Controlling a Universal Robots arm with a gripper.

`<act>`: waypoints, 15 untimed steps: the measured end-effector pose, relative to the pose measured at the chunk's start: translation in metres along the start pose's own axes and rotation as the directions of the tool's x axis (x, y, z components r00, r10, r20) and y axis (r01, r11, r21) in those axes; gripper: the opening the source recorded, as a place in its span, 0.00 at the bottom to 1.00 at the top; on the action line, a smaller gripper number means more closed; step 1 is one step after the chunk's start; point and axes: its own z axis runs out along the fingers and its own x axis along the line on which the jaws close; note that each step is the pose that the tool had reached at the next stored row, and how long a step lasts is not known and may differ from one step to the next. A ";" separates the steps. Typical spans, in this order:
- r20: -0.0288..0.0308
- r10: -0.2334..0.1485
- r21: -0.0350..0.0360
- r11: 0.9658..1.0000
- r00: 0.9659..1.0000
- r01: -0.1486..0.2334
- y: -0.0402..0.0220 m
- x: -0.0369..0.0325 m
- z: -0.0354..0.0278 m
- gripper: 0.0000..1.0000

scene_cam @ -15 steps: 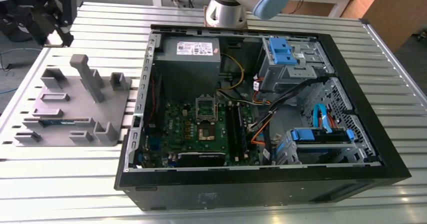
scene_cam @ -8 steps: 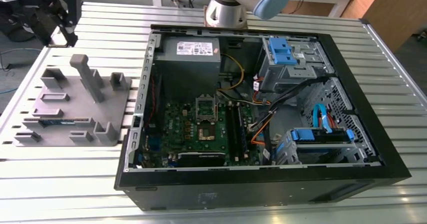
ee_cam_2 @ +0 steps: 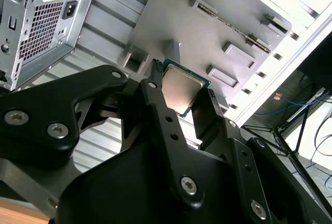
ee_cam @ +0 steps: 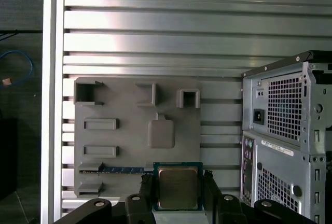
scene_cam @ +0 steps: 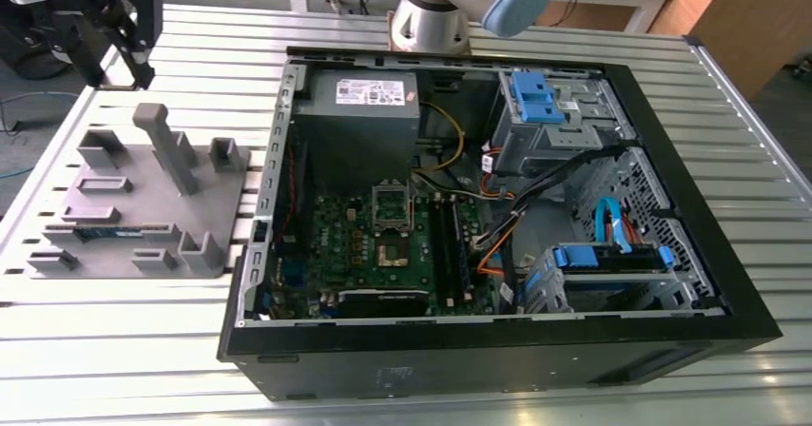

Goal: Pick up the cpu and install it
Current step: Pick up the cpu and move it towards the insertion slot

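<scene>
While fingers [ee_cam: 147, 192] clamp the cpu [ee_cam: 178, 186] (metal top showing), grey tray [ee_cam: 137, 141] behind

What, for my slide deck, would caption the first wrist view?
Tool holding the cpu, grey fixture and computer case beyond.

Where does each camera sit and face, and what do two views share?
Exterior view: off-arm, high, looking down on the open black computer case and grey moulded tray; the arm's grey-and-blue joint shows.
First wrist view: at the wrist, facing straight down on the tray past the black gripper.
Second wrist view: at the wrist, angled along the gripper.
Shared: both wrist views show the silvery square cpu gripped.
</scene>
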 end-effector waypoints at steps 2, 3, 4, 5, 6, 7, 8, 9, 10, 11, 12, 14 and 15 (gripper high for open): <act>0.000 0.000 0.000 1.000 1.000 0.000 0.0000 -0.0001 0.0000 0.47; 0.000 0.000 0.000 1.000 1.000 0.000 0.0000 -0.0005 0.0000 0.47; 0.000 0.000 0.000 1.000 1.000 0.000 0.0000 -0.0010 0.0000 0.47; 0.000 0.000 0.000 1.000 1.000 0.000 0.0000 -0.0013 0.0000 0.47; 0.000 0.000 0.000 1.000 1.000 0.000 0.0000 -0.0017 0.0001 0.47; 0.000 0.000 0.000 1.000 1.000 0.000 0.0000 -0.0023 0.0001 0.47; 0.000 0.000 0.000 1.000 1.000 0.000 0.0000 -0.0030 0.0001 0.47; 0.000 0.000 0.000 1.000 1.000 0.000 0.0000 -0.0037 0.0001 0.47; 0.000 0.000 0.000 1.000 1.000 0.000 0.0000 -0.0045 0.0001 0.47; 0.000 0.000 0.000 1.000 1.000 0.000 0.0000 -0.0053 0.0001 0.47; 0.000 0.000 0.000 1.000 1.000 0.000 0.0000 -0.0061 0.0002 0.47; 0.000 0.000 0.000 1.000 1.000 0.000 0.0000 -0.0078 0.0003 0.47; 0.000 0.000 0.000 1.000 1.000 0.000 0.0000 -0.0086 0.0003 0.47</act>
